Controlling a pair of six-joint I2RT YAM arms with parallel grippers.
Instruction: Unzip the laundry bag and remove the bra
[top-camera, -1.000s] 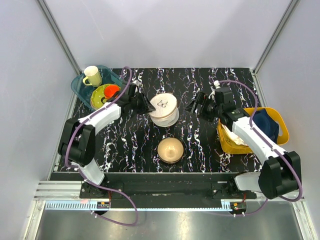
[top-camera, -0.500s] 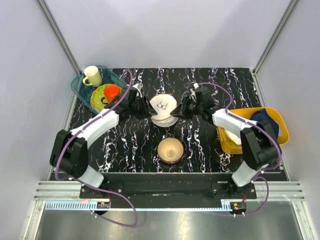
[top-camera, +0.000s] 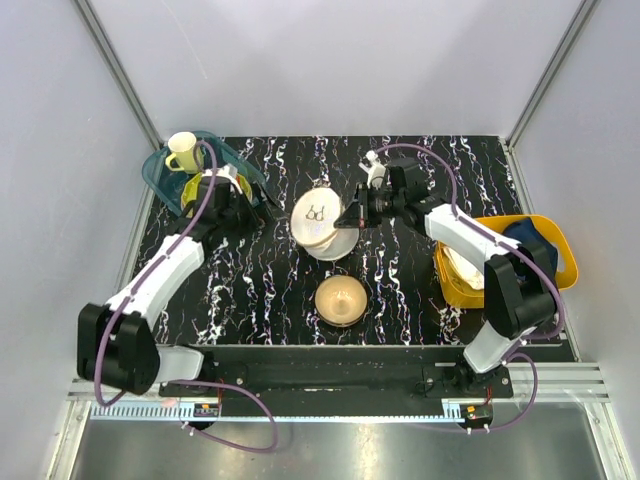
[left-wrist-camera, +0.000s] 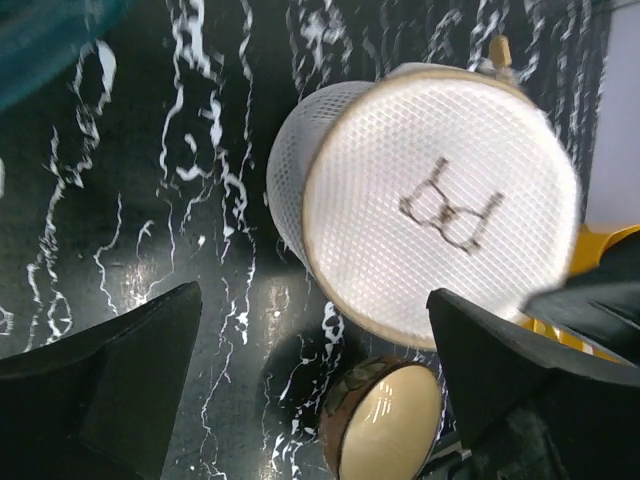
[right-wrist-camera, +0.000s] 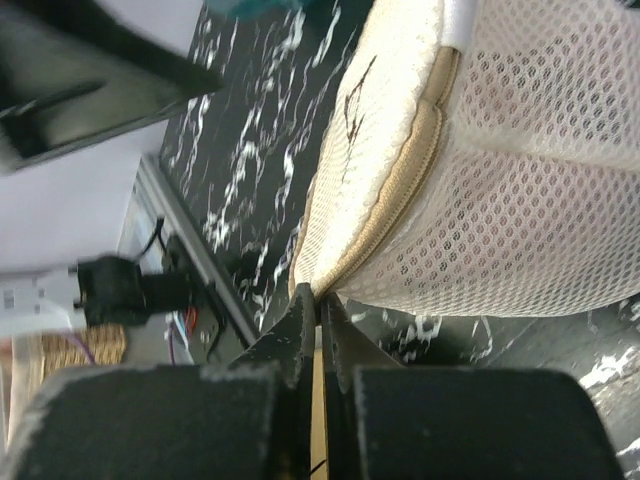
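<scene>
Bowl (top-camera: 340, 298) nearest, not involved. Laundry bag (top-camera: 325, 232) sits just beyond it, middle of the bench (top-camera: 250, 290), tipped so the lid (top-camera: 313, 210) faces up and left. Zip seam (right-wrist-camera: 400, 190) looks closed, lid on. Right hand (top-camera: 350, 217) is pinched fully closed at that seam on the bag's right edge; can't tell if it has the pull tab. Left hand (top-camera: 255, 205) is spread wide, left of the bag, not touching. Bra not visible, presumably inside. Progress: near start, unzip and removal both left.

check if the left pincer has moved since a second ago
Yes. The left pincer has pulled back to the left, off the mesh bag and toward the teal tray, and its jaws are now open.
</scene>
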